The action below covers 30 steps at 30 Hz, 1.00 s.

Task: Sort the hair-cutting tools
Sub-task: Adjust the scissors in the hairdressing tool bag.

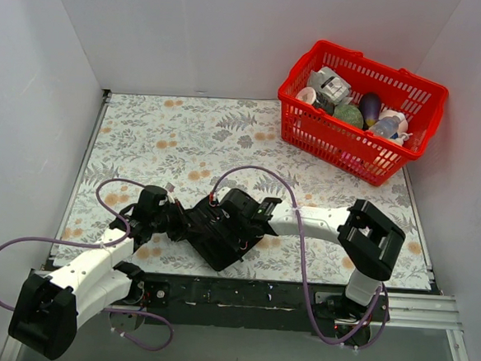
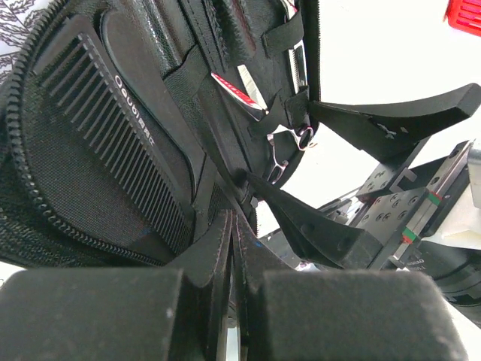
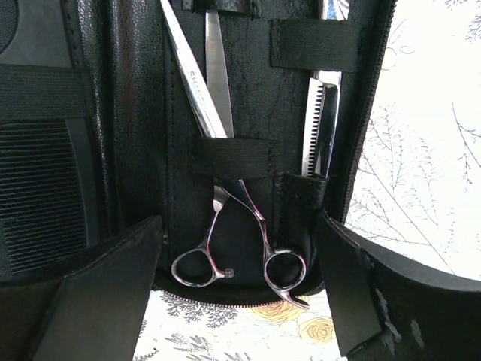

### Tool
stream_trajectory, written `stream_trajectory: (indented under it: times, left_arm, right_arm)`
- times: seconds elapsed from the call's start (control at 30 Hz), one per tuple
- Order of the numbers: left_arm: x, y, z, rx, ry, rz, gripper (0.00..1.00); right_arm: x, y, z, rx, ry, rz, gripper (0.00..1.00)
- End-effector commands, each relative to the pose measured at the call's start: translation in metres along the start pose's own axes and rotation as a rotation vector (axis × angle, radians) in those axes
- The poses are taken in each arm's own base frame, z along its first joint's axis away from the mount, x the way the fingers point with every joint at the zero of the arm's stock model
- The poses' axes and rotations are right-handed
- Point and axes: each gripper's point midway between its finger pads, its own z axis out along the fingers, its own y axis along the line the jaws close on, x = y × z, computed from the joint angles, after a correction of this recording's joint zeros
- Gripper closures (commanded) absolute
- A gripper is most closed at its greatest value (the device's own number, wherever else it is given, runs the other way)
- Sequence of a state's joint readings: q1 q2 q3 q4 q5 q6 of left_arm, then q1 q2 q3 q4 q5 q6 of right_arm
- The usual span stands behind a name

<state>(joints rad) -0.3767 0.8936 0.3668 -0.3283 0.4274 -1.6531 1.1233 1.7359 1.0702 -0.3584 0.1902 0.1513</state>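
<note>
The black folding case (image 1: pixel 220 238) lies open at the table's near middle. In the right wrist view silver scissors (image 3: pixel 216 83) sit under elastic straps in it, ring handles toward me, with a toothed thinning blade (image 3: pixel 319 128) to their right and the black comb (image 3: pixel 34 195) at left. My right gripper (image 3: pixel 240 301) is open, its fingers either side of the ring handles, touching nothing. My left gripper (image 2: pixel 237 301) is shut on the case's edge fold; the comb (image 2: pixel 113 128) and scissors (image 2: pixel 289 143) show beyond it. In the top view the left gripper (image 1: pixel 172 217) and right gripper (image 1: pixel 242 218) meet at the case.
A red basket (image 1: pixel 361 114) with bottles and egg-shaped items stands at the back right corner. White walls close in the floral mat (image 1: pixel 161 134) on three sides. The arms' purple cables loop over the near table.
</note>
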Motion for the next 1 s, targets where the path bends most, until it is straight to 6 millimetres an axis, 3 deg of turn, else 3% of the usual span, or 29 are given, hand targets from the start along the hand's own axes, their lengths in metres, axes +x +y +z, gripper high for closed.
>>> stream_trajectory:
  times: [0.0,0.1,0.13,0.2,0.4,0.53,0.73,0.97]
  left_arm:
    - [-0.002,0.001,0.001,0.004,-0.014,0.024,1.00]
    - [-0.003,0.001,0.001,0.004,-0.013,0.020,1.00]
    - [-0.002,0.002,0.002,0.001,-0.010,0.020,1.00]
    - [-0.003,-0.001,0.002,0.007,-0.012,0.021,1.00]
    - [-0.004,-0.005,0.001,0.016,-0.012,0.023,1.00]
    - [-0.004,-0.005,0.002,0.016,-0.007,0.024,1.00]
    - [-0.003,-0.001,0.004,0.003,0.003,0.024,1.00]
    - [0.001,0.000,0.002,0.013,0.003,0.002,1.00]
  right_arm:
    - [0.002,0.012,0.001,-0.065,-0.009,0.024,0.13]
    - [0.014,0.014,0.002,-0.080,0.019,0.040,0.30]
    - [0.017,0.015,0.003,-0.085,0.031,0.041,0.45]
    - [0.023,0.016,0.004,-0.087,0.058,0.044,0.58]
    - [0.023,0.019,0.003,-0.065,0.068,0.029,0.69]
    - [0.019,0.020,0.002,-0.049,0.085,0.033,0.97]
    - [0.000,0.030,0.007,-0.007,0.131,0.126,0.99]
    - [0.007,0.046,0.011,-0.037,0.180,0.286,0.99]
